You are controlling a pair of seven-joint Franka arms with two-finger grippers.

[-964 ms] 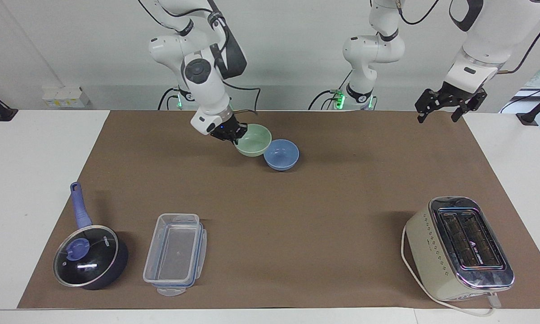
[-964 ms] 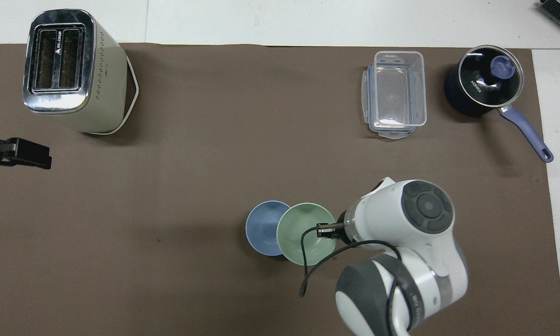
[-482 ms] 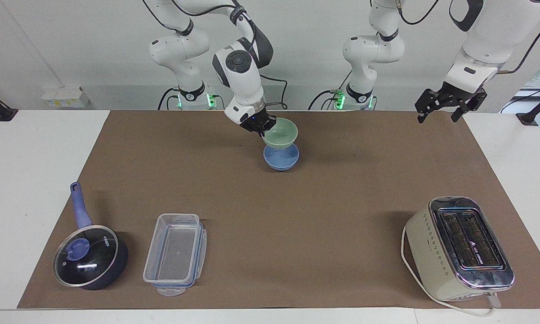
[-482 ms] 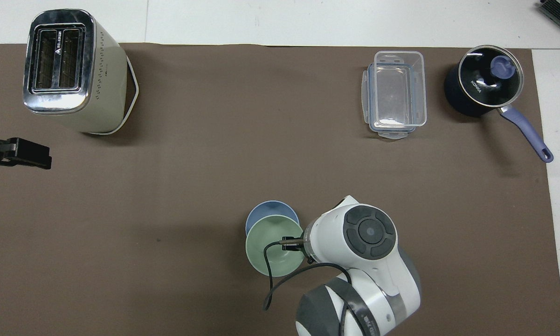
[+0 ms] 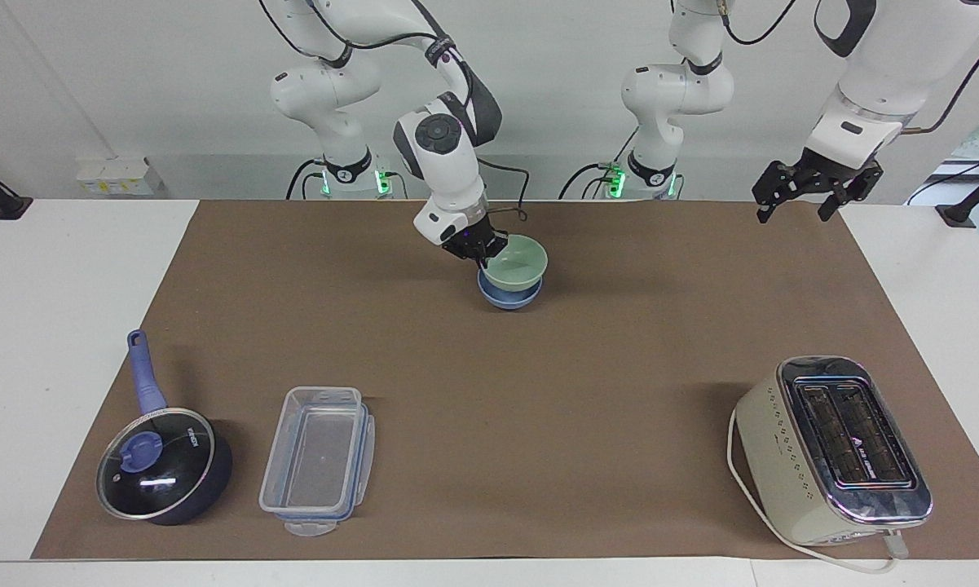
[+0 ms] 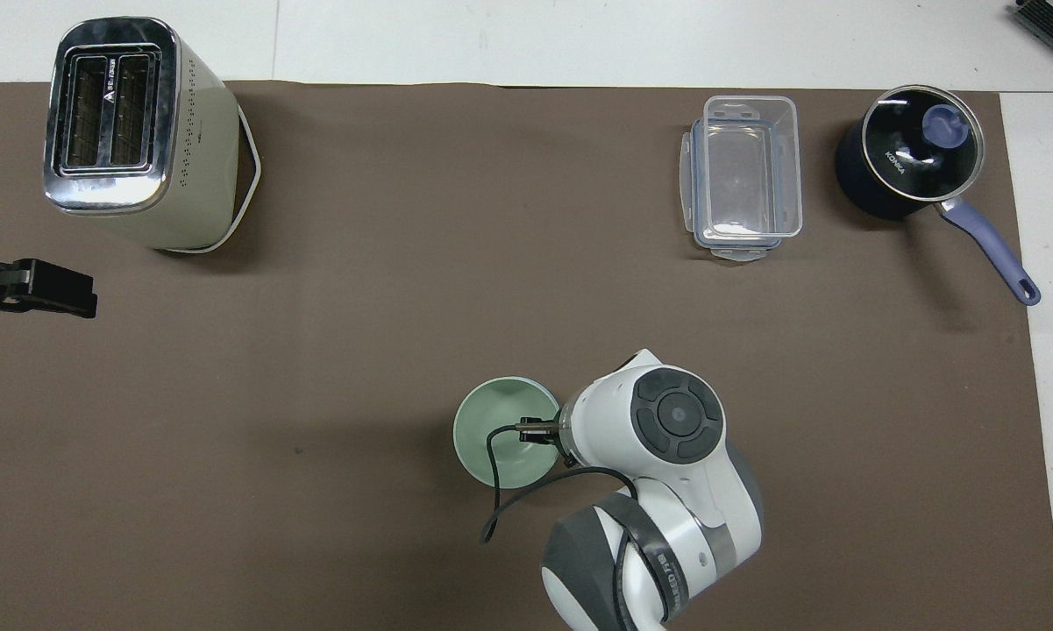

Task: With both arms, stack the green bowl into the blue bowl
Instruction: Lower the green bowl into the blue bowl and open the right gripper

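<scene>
Right gripper [image 5: 479, 249] is where we're looking first: it's clamped on the rim of the green bowl [image 5: 518, 261], on the side toward the right arm's end of the table. From the facing view we see the green bowl sitting down inside the blue bowl [image 5: 507, 297], with only the lower part of the blue one peeking out underneath. It looks nested, though we honestly can't say if it's fully seated or a hair above. From the overhead view the green bowl [image 6: 501, 429] covers the blue one completely, so we get no blue at all from up there, and the right arm's big white wrist sits right next to the bowl with its black cable looping over the rim. Both bowls are on the brown mat [image 5: 538, 391], close to the robots' edge of it and roughly midway along the table. Left gripper [image 5: 815, 191] is just waiting up in the air over the mat at the left arm's end, fingers spread apart with nothing between them. Farther out from the robots we've got a cream toaster [image 5: 833, 448] toward the left arm's end. Toward the right arm's end there's a clear plastic container [image 5: 318, 459], and just beside it, nearer the table's end, a dark saucepan [image 5: 163, 469] with a glass lid and a blue handle.
</scene>
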